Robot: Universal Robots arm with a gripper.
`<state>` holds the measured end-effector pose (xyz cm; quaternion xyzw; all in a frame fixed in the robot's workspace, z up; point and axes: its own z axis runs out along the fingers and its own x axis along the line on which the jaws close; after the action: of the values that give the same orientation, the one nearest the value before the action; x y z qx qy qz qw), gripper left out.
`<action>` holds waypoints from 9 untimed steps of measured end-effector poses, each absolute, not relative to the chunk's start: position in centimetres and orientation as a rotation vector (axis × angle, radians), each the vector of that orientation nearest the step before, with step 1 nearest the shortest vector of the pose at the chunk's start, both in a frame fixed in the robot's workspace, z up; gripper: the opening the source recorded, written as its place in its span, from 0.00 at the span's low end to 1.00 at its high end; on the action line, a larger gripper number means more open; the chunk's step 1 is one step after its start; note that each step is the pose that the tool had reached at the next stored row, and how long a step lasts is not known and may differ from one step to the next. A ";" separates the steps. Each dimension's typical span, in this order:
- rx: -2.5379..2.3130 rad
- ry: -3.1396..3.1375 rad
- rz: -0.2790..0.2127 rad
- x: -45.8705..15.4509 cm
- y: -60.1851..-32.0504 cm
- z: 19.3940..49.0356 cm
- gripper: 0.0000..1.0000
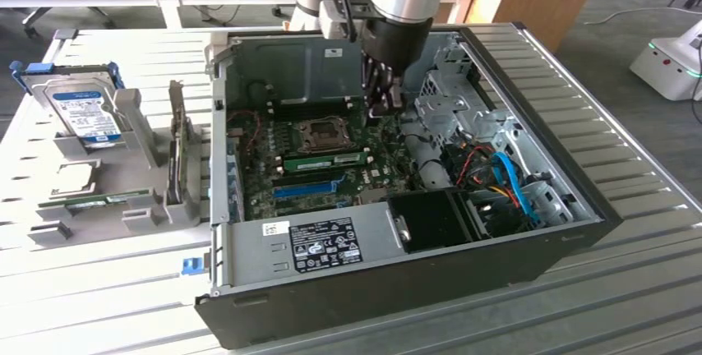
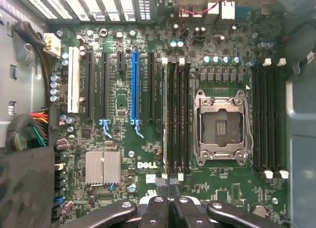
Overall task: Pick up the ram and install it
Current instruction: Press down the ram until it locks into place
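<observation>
Positioned with gripper (image 1: 381, 107) closed inside open computer case (image 1: 494, 277), over motherboard (image 1: 263, 186), near green ram (image 1: 329, 160) seated beside processor socket (image 1: 325, 132).

I see the ram (image 1: 329, 160) as a thin green stick with a pale label. It stands on edge in the motherboard (image 1: 274, 186), just beside the CPU socket (image 1: 324, 133). On the wrist view I get only its narrow top edge (image 2: 164, 119). A second, similar stick (image 1: 104, 200) lies in a grey holder (image 1: 66, 217) on the desk (image 1: 110, 281), at the exterior view's left.
</observation>
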<state>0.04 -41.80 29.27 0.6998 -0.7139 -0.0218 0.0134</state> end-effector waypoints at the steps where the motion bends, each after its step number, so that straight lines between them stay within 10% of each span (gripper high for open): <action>1: 2.180 -2.224 -0.068 0.0 -41.8 29.1 0.11; 9: 2.180 -2.224 -0.068 0.0 -41.8 27.8 0.11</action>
<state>0.05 -41.80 27.84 0.6998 -0.7139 -0.0218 0.0133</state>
